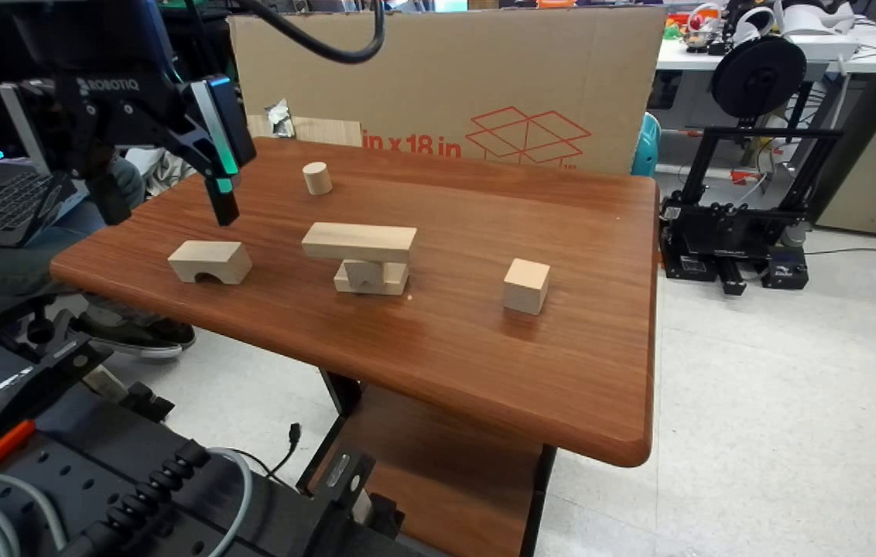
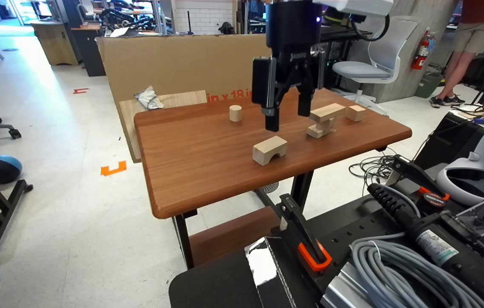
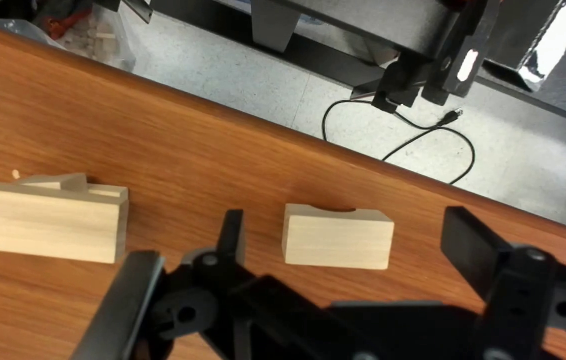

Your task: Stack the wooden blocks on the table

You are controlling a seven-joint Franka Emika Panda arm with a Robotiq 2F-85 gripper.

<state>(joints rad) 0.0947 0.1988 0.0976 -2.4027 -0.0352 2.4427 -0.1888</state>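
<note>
In an exterior view the claw (image 1: pixel 169 210) hangs, jaws apart, above the worktop (image 1: pixel 446 360); from the block stack (image 1: pixel 359 246), the arched block (image 1: pixel 210 259) is at nine o'clock, cube (image 1: pixel 526 286) at three, cylinder (image 1: pixel 317 179) at eleven.

Brown Wood-Grained Table (image 1: pixel 484 348) and Its Load

An arched block (image 1: pixel 210 259) is lying near one edge, its hollow facing down; a cubical block (image 1: pixel 525 286) is sitting well apart from it. Between these two, a flat block (image 2: pixel 316 131) is carrying others, and a pale speck (image 1: pixel 409 297) is showing just beside it. A cylinder (image 1: pixel 318 179) is standing upright, apart from the rest.
</note>
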